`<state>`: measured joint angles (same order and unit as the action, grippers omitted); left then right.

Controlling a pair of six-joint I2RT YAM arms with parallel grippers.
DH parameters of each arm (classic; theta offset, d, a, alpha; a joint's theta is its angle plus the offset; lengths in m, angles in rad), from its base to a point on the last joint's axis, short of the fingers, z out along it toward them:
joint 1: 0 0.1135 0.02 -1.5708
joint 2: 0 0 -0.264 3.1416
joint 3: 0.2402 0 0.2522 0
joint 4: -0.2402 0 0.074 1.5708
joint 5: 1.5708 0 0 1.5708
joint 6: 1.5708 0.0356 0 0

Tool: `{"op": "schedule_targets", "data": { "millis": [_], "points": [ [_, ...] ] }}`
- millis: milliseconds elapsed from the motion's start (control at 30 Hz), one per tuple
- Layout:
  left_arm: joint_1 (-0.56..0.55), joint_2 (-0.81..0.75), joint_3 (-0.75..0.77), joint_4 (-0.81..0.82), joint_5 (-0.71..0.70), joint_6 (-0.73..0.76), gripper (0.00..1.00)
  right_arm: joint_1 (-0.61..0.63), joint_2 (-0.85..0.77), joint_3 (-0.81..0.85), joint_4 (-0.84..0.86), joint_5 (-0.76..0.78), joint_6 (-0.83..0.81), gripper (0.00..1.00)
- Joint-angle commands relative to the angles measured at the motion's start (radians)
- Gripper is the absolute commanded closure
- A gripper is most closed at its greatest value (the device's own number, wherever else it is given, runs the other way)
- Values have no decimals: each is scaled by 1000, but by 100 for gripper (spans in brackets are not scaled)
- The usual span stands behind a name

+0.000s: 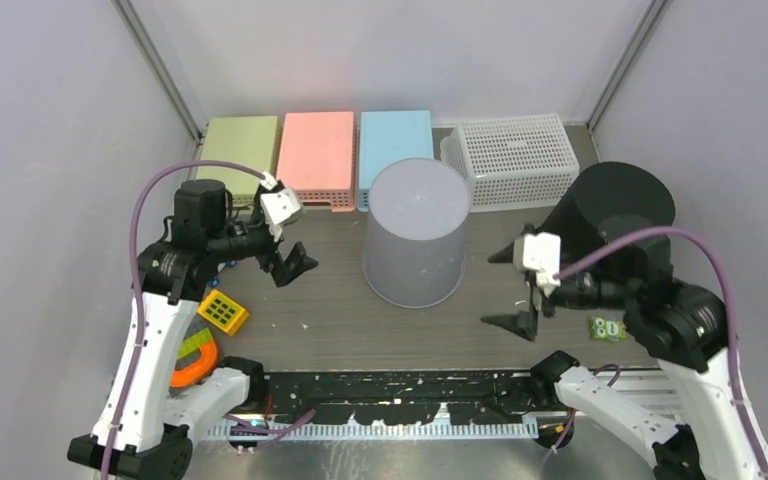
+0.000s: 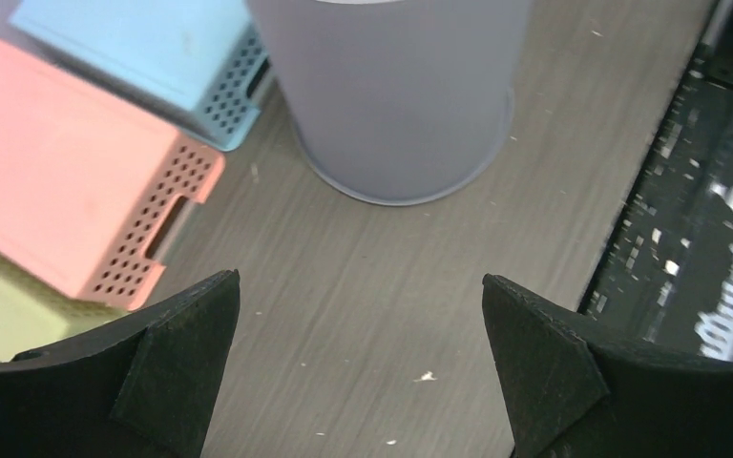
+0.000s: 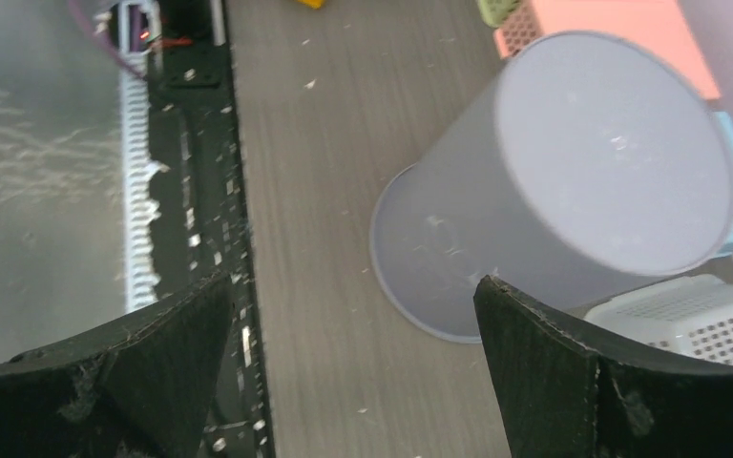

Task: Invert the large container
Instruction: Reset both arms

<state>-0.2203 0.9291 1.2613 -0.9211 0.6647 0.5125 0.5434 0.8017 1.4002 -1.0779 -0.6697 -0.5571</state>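
Two pincers in play, both with jaws spread wide and holding nothing.

Nearest, at 7 o'clock of the worktop (image 1: 330, 330): yellow block (image 1: 223, 312) and orange ring (image 1: 190, 376), off the working path. At 4 o'clock: small green toy (image 1: 607, 326), likewise out of the way.

Next out, left pincer (image 1: 295, 268) at 9 o'clock of the large container (image 1: 415, 240), apart from the wall, fingers aimed toward it. Right pincer (image 1: 513, 290) at 4 o'clock of the container, also apart and facing the wall. Flanking stance judged as readiness for a two-sided squeeze, the container looking too wide for one pincer alone.

Large container near worktop centre, standing on a lipped rim, closed flat face up; no opening visible from any view. Judged either mouth-down already or lidded; cannot tell which. Confirm before committing to a grip.

Beyond, at 2 o'clock of the container: black tub (image 1: 615, 200), just behind the right arm.

Farthest, along the 12 o'clock edge, from 10 to 2 o'clock: green bin (image 1: 240, 145), pink bin (image 1: 315, 150), blue bin (image 1: 395, 135), white basket (image 1: 515, 155). Blue bin and white basket just behind the container, so direct any tipping toward 6 o'clock, onto bare worktop.
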Motion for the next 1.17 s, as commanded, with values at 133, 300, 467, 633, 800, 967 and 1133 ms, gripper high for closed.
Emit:
{"op": "schedule_targets", "data": {
  "millis": [133,300,467,633,800,967,1133],
  "points": [
    [4,-81,-69,-242,235,157,0,-50,-196,-182,-249,-62,-144,0],
    [4,-175,-170,-346,270,281,0,-78,-336,-278,-297,-37,-170,0],
    [4,-246,-242,-453,357,436,0,-119,-430,-300,-313,-51,-173,0],
    [4,-300,-260,-527,401,520,0,-137,-477,-333,-395,-95,-318,0],
    [4,-332,-293,-493,396,482,0,-184,-556,-428,-375,-138,-346,0],
    [4,-343,-296,-504,402,506,0,-193,-545,-436,-388,-157,-366,0],
    [4,-336,-293,-528,417,536,0,-192,-541,-445,-392,-162,-372,0]
  ]
}}
